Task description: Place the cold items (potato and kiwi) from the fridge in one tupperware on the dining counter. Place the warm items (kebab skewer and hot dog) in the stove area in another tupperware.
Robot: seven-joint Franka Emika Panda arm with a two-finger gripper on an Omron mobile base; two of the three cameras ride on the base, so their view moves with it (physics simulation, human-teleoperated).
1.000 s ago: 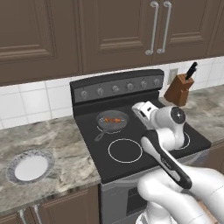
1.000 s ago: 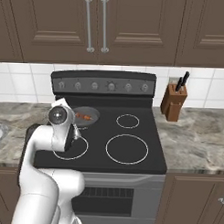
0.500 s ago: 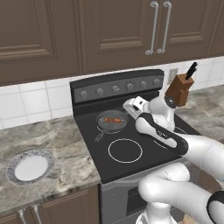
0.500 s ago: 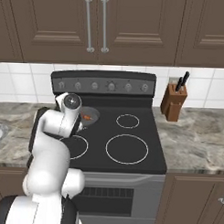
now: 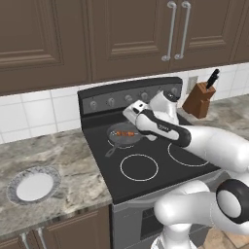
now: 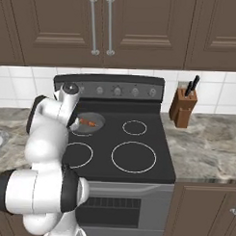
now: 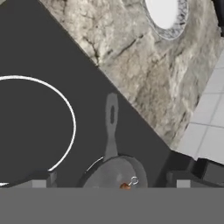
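Observation:
A small grey frying pan (image 5: 123, 134) sits on the stove's back left burner, its handle pointing toward the front left. The kebab skewer (image 5: 127, 133) lies in it, reddish-brown, also visible as the skewer (image 6: 87, 122) from the right. My gripper (image 5: 132, 116) hovers well above the pan's back side, pointing down. In the hand view the gripper (image 7: 111, 180) stands open, its fingertips (image 7: 41, 179) wide apart on either side of the pan (image 7: 114, 171), nothing between them. Hot dog, potato, kiwi and tupperware are out of view.
A white plate (image 5: 33, 185) lies on the granite counter left of the stove. A wooden knife block (image 5: 199, 99) stands right of the stove by the tiled wall. Dark cabinets hang above. The other burners (image 6: 133, 157) are bare.
The arm has swung from over the stove's front toward the back left, bringing the hand above the pan. The jaws stayed open. The pan and skewer have not moved.

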